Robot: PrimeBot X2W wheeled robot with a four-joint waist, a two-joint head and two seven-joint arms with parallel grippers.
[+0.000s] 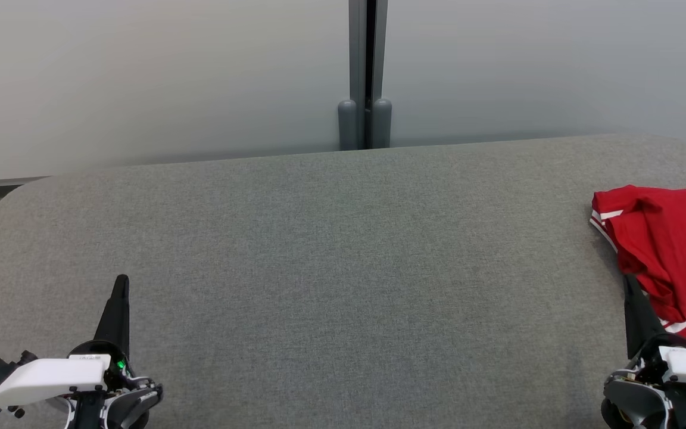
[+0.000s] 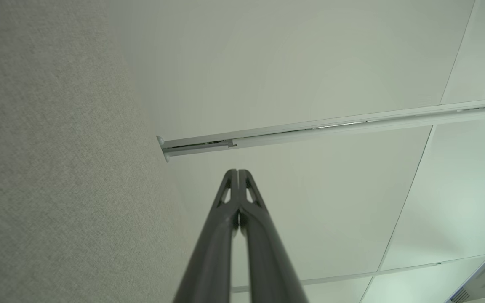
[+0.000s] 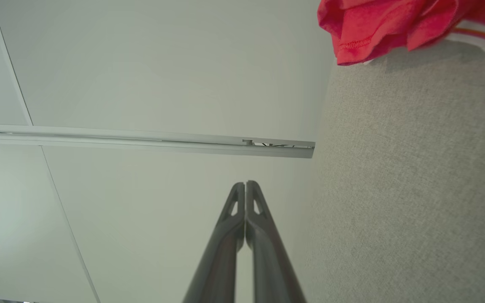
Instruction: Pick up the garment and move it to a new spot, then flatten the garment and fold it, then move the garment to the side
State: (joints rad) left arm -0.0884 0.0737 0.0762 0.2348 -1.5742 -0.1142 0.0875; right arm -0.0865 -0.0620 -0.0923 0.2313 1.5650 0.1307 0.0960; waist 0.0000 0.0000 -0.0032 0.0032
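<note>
Head view is showing two grippers, one garment and one broad padded surface (image 1: 343, 250), which is wearing a grey woven cloth and curving round at its far corners. At the lower left, the left gripper (image 1: 121, 279) is sitting low over that cloth, its white wrist housing lying level and its two dark tapering fingers pointing away from the robot. In the left wrist view the left gripper (image 2: 238, 171) is pressing its fingertips together with nothing between them. Behind the surface, two pale smooth wall panels (image 1: 140, 77) are meeting at one grey post (image 1: 367, 71). Toward the right edge, the garment (image 1: 670, 250), a red jersey with white striped trim, is lying crumpled on the cloth. Just below it the right gripper (image 1: 627, 279) is pointing the same way, its tip sitting at the jersey's near hem. The right wrist view is showing the right gripper (image 3: 245, 183) closed and empty, with the garment (image 3: 369, 25) lying apart from its fingers.
</note>
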